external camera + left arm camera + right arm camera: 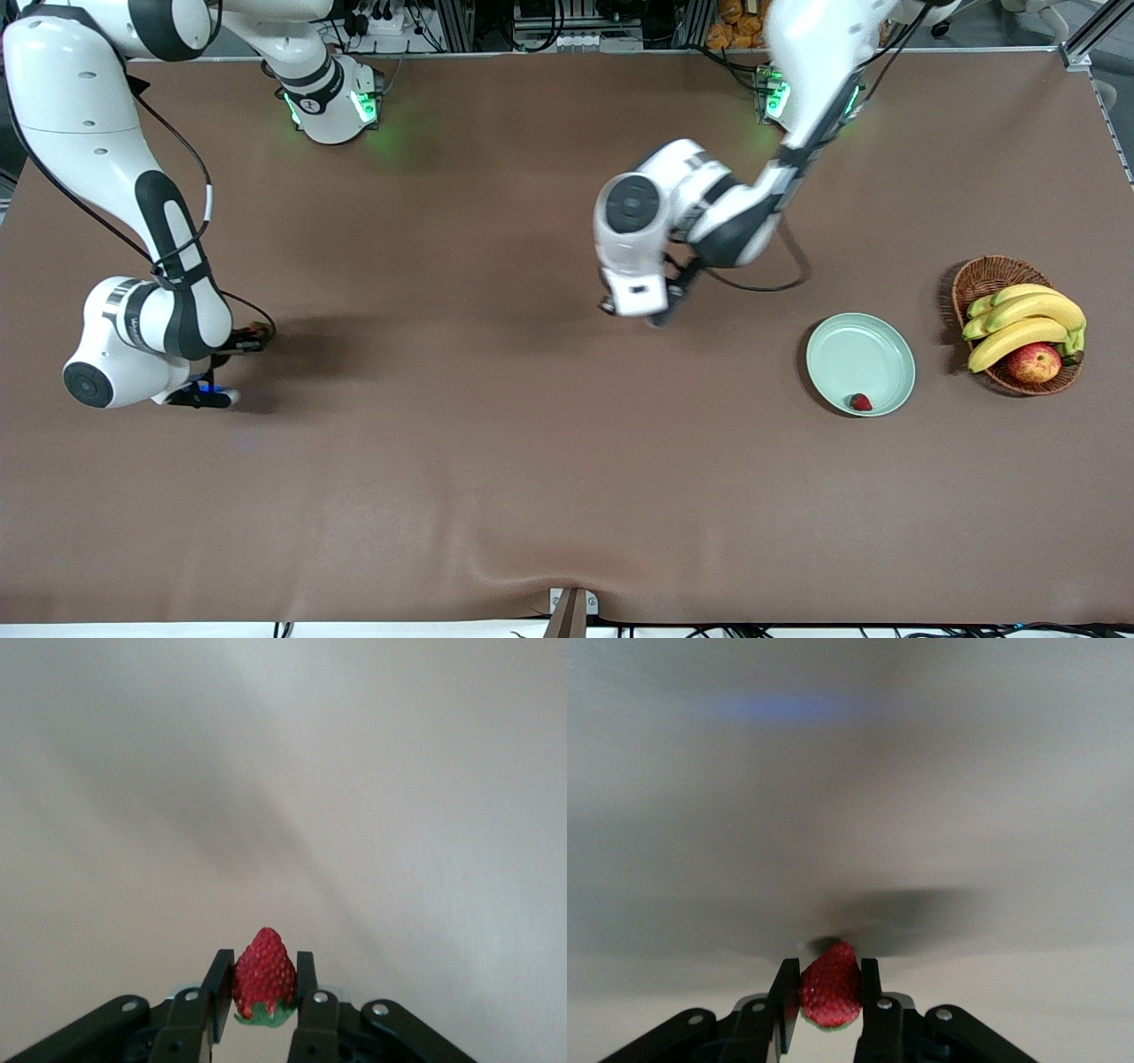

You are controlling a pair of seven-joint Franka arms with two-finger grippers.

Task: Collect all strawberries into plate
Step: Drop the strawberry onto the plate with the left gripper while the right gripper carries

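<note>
At the right arm's end of the surface (496, 461), the right hand (205, 396) sits low, just above the brown cover, and its wrist view shows the fingers (784, 997) pinched narrow on a strawberry (830, 985), berry wedged btwn the two pads. We can't pick that berry out from the front camera; the arm hides it.

Near the middle of the surface, the left hand (657, 315) hangs well above the cover, w/ its own fingers (217, 988) clamped narrow on a second strawberry (264, 974), tip pointing away from the wrist, green cap tucked back btwn the pads.

Toward the left arm's end, the mint-green plate (877, 341) already holds a third strawberry (860, 402), lying close to the rim on the side nearer the front camera. Just beside the plate sits the wicker basket (979, 276) w/ bananas (1023, 321) and an apple (1034, 361); not our concern.

So we judge one of three is done and both remaining berries are gripped: we're at the lift-and-carry step. Next calls for raising the right hand clear of the surface, then travelling to the plate. The left hand is much closer, so it should prob. go first and release inside the rim, w/o knocking the berry already there. The right hand has nearly the whole surface to cross, and the two arms need to take turns over the plate so they don't crowd each other.
</note>
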